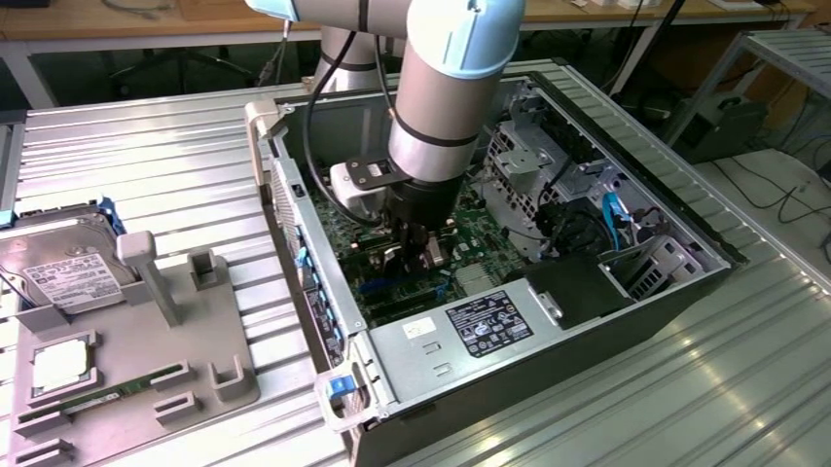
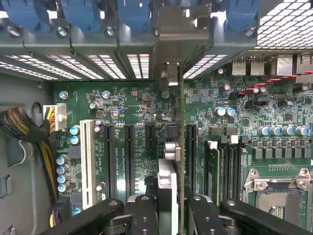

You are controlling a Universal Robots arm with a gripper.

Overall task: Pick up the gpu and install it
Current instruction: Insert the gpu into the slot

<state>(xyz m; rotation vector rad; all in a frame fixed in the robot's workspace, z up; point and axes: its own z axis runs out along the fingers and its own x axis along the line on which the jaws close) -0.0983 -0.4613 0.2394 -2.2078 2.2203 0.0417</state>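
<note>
Status: my gripper [image 1: 418, 255] is down inside the case [image 1: 306, 209]; the arm reaches in from 12 o'clock in the exterior view.

Jaws pinch the gpu [image 2: 168, 178], one of my fingers [image 2: 144, 215] on each flat face; the card hangs edge-down, square to the motherboard [image 2: 142, 105]; I reckon that's the only attitude in which its edge connector can meet a slot.

My grip is at the end away from the bracket [image 2: 169, 73]; that leaves the bracket free, and it sits close against the vented rear wall [image 2: 98, 63].

The card runs along the long black slot [image 2: 190, 152], just beside it; seated or hovering above, I cannot tell.

The tray [image 1: 169, 350] is at 9 o'clock from the case in the exterior view; the hard drive [image 1: 58, 272] and memory stick [image 1: 111, 394] lie on it, well apart from me; the gpu is in my jaws, in the case.
</note>
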